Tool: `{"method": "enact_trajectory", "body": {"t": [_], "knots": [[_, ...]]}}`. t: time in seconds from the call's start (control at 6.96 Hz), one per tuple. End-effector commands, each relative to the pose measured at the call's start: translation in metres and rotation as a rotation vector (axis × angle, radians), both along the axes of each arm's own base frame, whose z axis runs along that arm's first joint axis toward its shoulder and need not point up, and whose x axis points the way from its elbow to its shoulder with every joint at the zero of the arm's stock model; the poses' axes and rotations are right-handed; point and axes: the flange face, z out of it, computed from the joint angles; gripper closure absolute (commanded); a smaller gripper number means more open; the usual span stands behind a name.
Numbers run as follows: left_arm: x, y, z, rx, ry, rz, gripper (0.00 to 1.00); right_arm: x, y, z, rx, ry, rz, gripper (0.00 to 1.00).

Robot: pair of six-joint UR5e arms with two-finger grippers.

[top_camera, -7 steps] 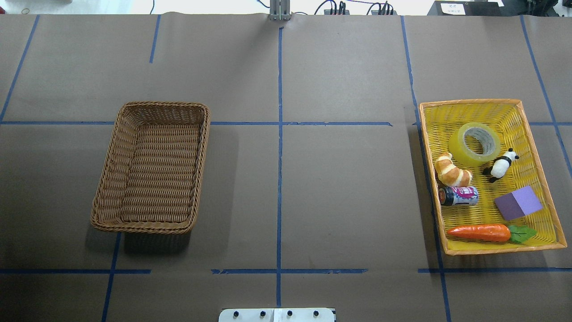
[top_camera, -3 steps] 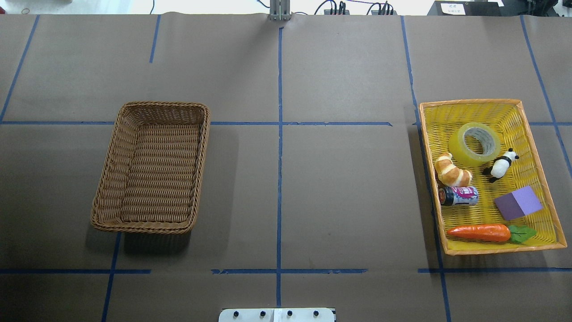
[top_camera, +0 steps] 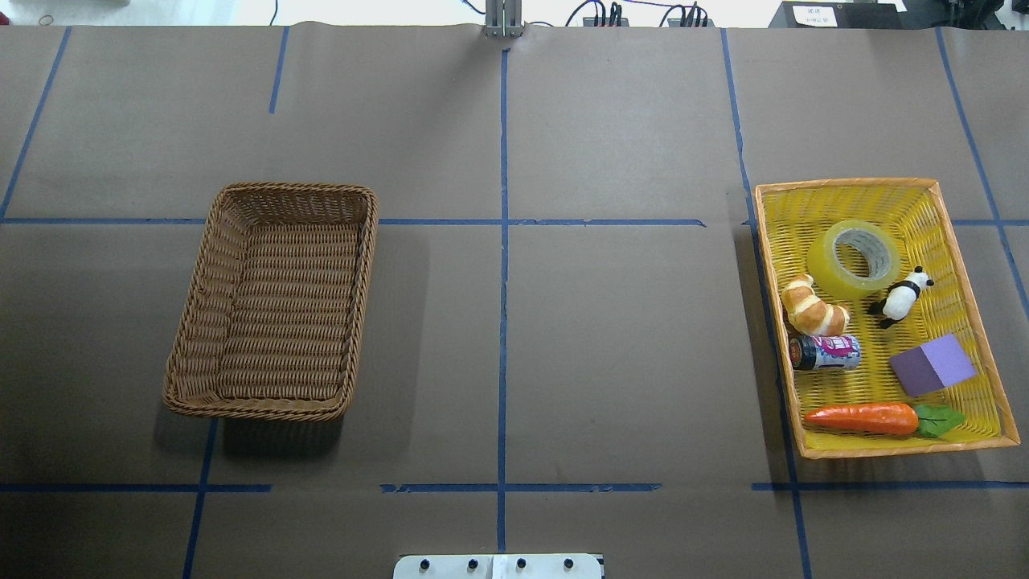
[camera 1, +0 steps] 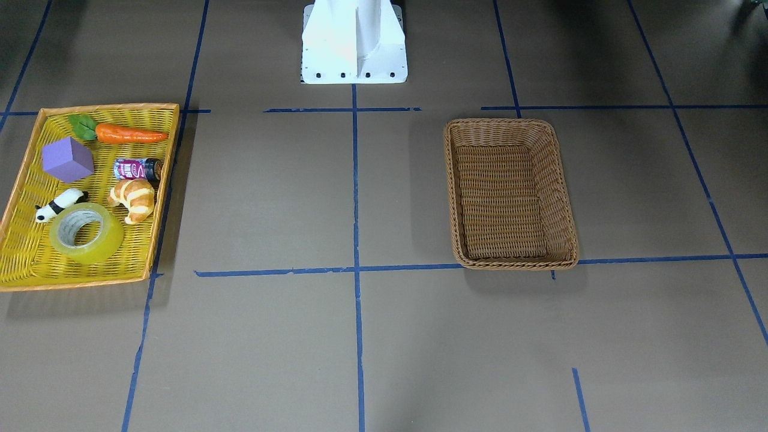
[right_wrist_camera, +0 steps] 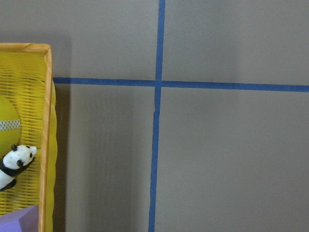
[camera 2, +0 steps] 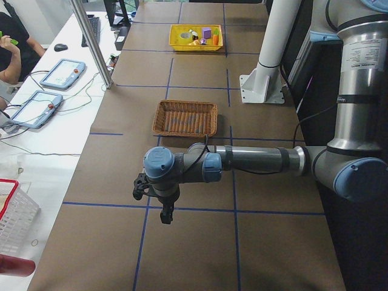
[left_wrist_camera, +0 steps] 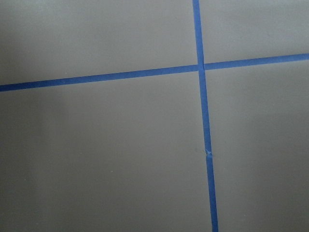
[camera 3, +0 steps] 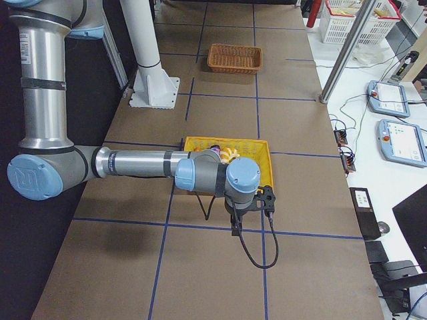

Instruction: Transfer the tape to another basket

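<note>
We log tape (top_camera: pixel 854 259) flat inside yellow tray (top_camera: pixel 844 184); basket (top_camera: pixel 293 188) well apart from that tray. Both left hand (camera 2: pixel 165 217) and right hand (camera 3: pixel 235 229) we hold empty; open or closed we cannot tell.

In right wrist view, crops translucent yellow-green packing tape roll (right_wrist_camera: pixel 6 108), black-and-white panda figurine (right_wrist_camera: pixel 12 162) and purple cube (right_wrist_camera: pixel 19 221) at frame edges. In exterior right view, hides part of orange-rimmed yellow woven tray (camera 3: pixel 227 139) behind right arm (camera 3: pixel 133 163). Jaw state of left gripper (camera 2: pixel 165 215), right gripper (camera 3: pixel 235 230): cannot tell.
</note>
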Motion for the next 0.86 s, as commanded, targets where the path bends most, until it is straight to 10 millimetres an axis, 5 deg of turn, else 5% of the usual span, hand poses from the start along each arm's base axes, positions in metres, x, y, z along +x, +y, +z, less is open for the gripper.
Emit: {"method": "enact_trajectory", "body": {"t": [0.0,0.43,0.72], "knots": [[0.000,-0.001,-0.005,0.008,0.000,-0.002,0.00,0.000,-0.016,-0.018,0.037,0.002,-0.003,0.00],[0.000,-0.001,-0.007,0.012,-0.003,-0.002,0.00,0.005,-0.057,-0.067,0.137,0.030,-0.002,0.00],[0.000,-0.004,-0.012,0.024,-0.005,-0.002,0.00,-0.034,-0.073,-0.078,0.160,0.047,-0.076,0.00]]}}
